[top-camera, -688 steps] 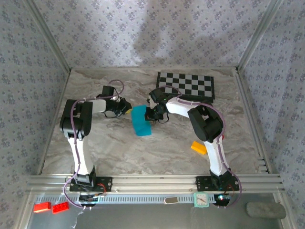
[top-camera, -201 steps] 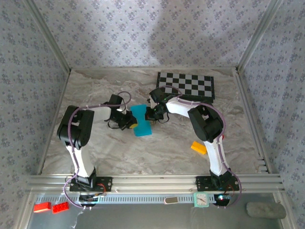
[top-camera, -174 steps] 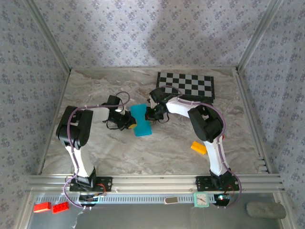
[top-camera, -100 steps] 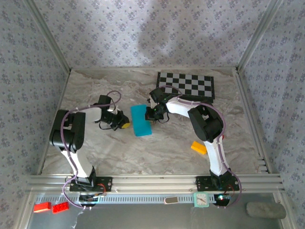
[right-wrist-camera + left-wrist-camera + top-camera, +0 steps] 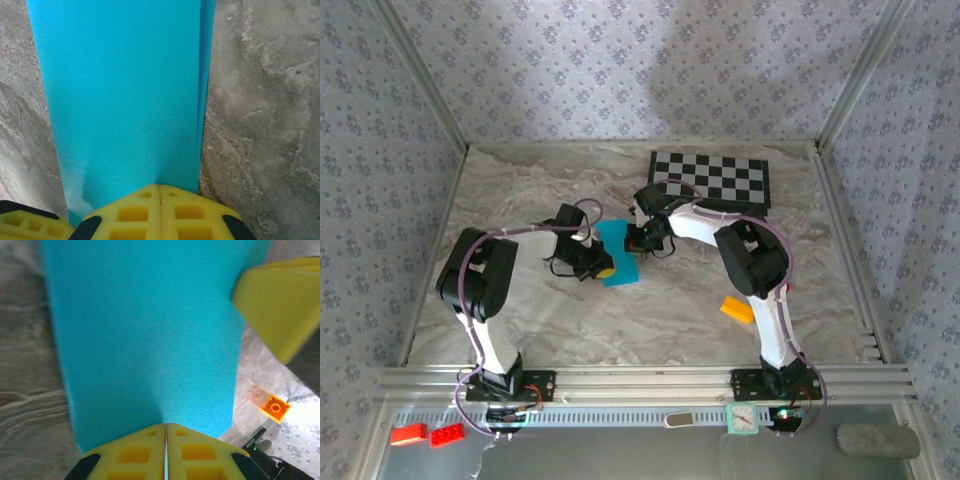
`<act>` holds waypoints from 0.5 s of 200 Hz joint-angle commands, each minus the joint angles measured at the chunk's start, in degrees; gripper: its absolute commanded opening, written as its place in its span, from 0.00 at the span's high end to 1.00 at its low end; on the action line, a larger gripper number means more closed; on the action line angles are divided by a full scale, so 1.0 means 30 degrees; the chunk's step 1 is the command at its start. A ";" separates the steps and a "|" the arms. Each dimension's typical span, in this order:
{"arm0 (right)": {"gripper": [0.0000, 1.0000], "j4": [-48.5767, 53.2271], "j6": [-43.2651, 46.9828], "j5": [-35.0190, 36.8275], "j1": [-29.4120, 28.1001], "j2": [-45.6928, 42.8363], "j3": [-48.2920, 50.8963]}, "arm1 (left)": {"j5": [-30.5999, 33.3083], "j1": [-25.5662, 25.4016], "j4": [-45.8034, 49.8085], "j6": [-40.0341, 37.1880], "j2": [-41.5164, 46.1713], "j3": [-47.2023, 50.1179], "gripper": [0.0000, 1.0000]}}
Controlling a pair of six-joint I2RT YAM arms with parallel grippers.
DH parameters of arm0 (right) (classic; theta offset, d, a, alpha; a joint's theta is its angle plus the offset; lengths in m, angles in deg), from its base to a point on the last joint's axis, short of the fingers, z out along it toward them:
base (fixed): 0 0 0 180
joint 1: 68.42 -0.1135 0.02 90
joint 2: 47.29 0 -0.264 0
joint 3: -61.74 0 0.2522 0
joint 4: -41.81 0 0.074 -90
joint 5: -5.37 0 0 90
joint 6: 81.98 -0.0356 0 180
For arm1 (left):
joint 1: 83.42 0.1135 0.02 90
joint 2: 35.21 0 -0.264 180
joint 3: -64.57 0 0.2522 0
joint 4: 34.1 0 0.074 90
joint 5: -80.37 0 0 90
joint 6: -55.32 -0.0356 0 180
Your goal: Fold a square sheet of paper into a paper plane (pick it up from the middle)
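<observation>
Returning from the left, the closed left jaws are pressing the folded square sheet of paper (image 5: 620,262) again, opposite the closed right jaws, so creasing is probably continuing.

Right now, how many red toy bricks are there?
2. A small red plastic brick and a longer red plastic brick lie side by side at the front left, below the rail. Others may hide.

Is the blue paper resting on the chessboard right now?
No, the folded blue paper lies on the marbled table, well clear of the chessboard behind it.
</observation>
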 commanded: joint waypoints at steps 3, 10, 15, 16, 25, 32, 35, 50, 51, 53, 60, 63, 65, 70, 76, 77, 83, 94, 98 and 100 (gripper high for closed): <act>0.97 0.5076 0.0038 0.5360 0.0595 0.3210 0.2048 | 0.0693 -0.0028 0.0963 -0.0788 -0.0311 0.0583 0.91; 0.97 0.5073 0.0038 0.5391 0.0605 0.3213 0.2041 | 0.0725 -0.0010 0.0963 -0.0904 -0.0296 0.0797 0.91; 0.97 0.5073 0.0038 0.5391 0.0594 0.3190 0.2047 | 0.0770 0.0029 0.0939 -0.0978 -0.0267 0.0965 0.91; 0.97 0.5073 0.0038 0.5391 0.0593 0.3201 0.2049 | 0.0792 0.0037 0.0936 -0.0995 -0.0260 0.1012 0.91; 0.97 0.5073 0.0038 0.5391 0.0593 0.3209 0.2044 | 0.0900 0.0103 0.0890 -0.1118 -0.0196 0.1338 0.91; 0.97 0.5062 0.0037 0.5391 0.0600 0.3213 0.2028 | 0.0930 0.0182 0.0795 -0.1212 -0.0130 0.1622 0.91; 0.97 0.5072 0.0037 0.5391 0.0594 0.3213 0.2038 | 0.0942 0.0230 0.0700 -0.1232 -0.0087 0.1726 0.91; 0.97 0.5088 0.0063 0.5419 0.0593 0.3210 0.2036 | 0.1019 0.0409 0.0371 -0.1276 0.0178 0.2360 0.91; 0.97 0.5110 0.0065 0.5420 0.0593 0.3197 0.2014 | 0.1019 0.0417 0.0359 -0.1276 0.0197 0.2398 0.91; 0.97 0.5105 0.0066 0.5420 0.0593 0.3201 0.1998 | 0.1019 0.0446 0.0306 -0.1276 0.0248 0.2492 0.91; 0.97 0.5140 0.0067 0.5442 0.0593 0.3192 0.2008 | 0.1019 0.0526 0.0191 -0.1306 0.0386 0.2712 0.90; 0.97 0.5133 0.0067 0.5449 0.0593 0.3192 0.2020 | 0.1045 0.0541 0.0137 -0.1335 0.0417 0.2847 0.90; 0.97 0.5147 0.0067 0.5450 0.0593 0.3208 0.2007 | 0.1048 0.0557 0.0141 -0.1342 0.0501 0.2919 0.90; 0.97 0.5148 0.0081 0.5464 0.0621 0.3213 0.2013 | 0.1051 0.0572 0.0142 -0.1391 0.0627 0.3060 0.90; 0.97 0.5168 0.0068 0.5474 0.0598 0.3189 0.2007 | 0.1125 0.0595 0.0161 -0.1442 0.0759 0.3200 0.90; 0.97 0.5179 0.0082 0.5477 0.0610 0.3201 0.2000 | 0.1131 0.0598 0.0167 -0.1447 0.0781 0.3242 0.90; 0.97 0.5176 0.0068 0.5507 0.0593 0.3210 0.2000 | 0.1162 0.0630 0.0265 -0.1517 0.0942 0.3363 0.90; 0.97 0.5190 0.0067 0.5537 0.0611 0.3211 0.1984 | 0.1306 0.0686 0.0569 -0.1697 0.1264 0.3538 0.90; 0.97 0.5198 0.0091 0.5538 0.0597 0.3211 0.1992 | 0.1361 0.0711 0.0722 -0.1815 0.1373 0.3607 0.90; 0.97 0.5192 0.0073 0.5538 0.0594 0.3212 0.1986 | 0.1405 0.0717 0.0814 -0.1843 0.1443 0.3637 0.89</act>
